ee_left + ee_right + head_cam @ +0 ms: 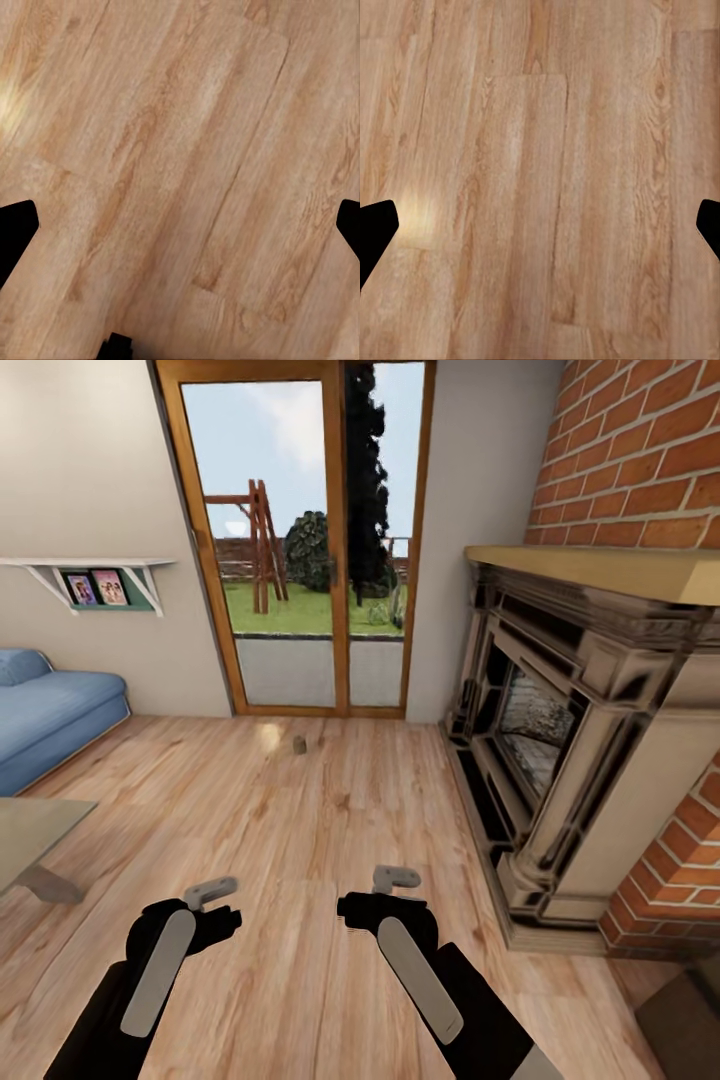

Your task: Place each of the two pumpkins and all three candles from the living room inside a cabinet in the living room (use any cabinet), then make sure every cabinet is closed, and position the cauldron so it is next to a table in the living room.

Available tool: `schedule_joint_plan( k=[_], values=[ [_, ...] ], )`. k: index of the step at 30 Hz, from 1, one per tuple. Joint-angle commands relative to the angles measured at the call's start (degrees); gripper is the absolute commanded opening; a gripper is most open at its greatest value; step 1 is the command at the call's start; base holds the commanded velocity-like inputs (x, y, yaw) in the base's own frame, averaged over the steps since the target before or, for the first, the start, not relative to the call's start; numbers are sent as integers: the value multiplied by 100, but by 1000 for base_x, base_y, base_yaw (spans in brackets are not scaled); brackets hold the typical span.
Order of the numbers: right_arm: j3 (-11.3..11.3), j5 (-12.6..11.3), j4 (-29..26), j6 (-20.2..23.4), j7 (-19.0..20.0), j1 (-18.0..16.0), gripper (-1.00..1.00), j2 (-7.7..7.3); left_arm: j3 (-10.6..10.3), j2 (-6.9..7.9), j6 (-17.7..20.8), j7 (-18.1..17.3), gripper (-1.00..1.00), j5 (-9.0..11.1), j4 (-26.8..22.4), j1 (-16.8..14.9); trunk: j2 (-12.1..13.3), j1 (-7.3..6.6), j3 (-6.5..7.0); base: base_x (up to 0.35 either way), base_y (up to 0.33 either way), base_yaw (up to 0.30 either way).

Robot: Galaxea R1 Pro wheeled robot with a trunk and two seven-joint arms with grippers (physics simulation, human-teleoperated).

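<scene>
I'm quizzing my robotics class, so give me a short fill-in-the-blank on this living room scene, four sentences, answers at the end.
1. The sofa at the left is ____ in colour.
2. The wall above the fireplace is made of ____.
3. Both the left gripper and the right gripper hang over the bare ____ floor.
4. Through the glass door, a wooden ____ set stands on the lawn.

Missing words: blue; brick; wooden; swing

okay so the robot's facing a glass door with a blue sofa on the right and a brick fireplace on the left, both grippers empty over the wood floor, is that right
Not quite: the sides are swapped. In the head view the blue sofa is on the left and the brick fireplace on the right. The glass door ahead, the empty left gripper and right gripper over the wood floor are correct.
</scene>
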Motion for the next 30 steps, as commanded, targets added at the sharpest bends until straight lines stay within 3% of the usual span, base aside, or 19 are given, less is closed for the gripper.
schedule_joint_plan(
  k=[1,4,6,19,30],
  values=[
    [7,-51,-6,6,-64,-6,100,-1,-1,28,9,53,100,66,29,-5,-3,3,-6,325,0,0],
    [9,-49,-44,17,-100,-6,100,2,4,187,-3,-16,100,47,394,-42,-3,3,-6,325,0,0],
    [15,-56,-11,20,-105,-6,100,6,3,213,-4,-27,100,45,433,-55,-3,3,-6,326,0,0],
    [88,-40,-53,7,-103,-6,100,-1,10,237,-5,-28,100,48,466,-72,-3,3,-4,326,0,3],
    [95,-38,-23,7,-120,-6,100,3,10,239,-6,-21,100,54,469,-73,-3,3,28,326,0,226]
  ],
)
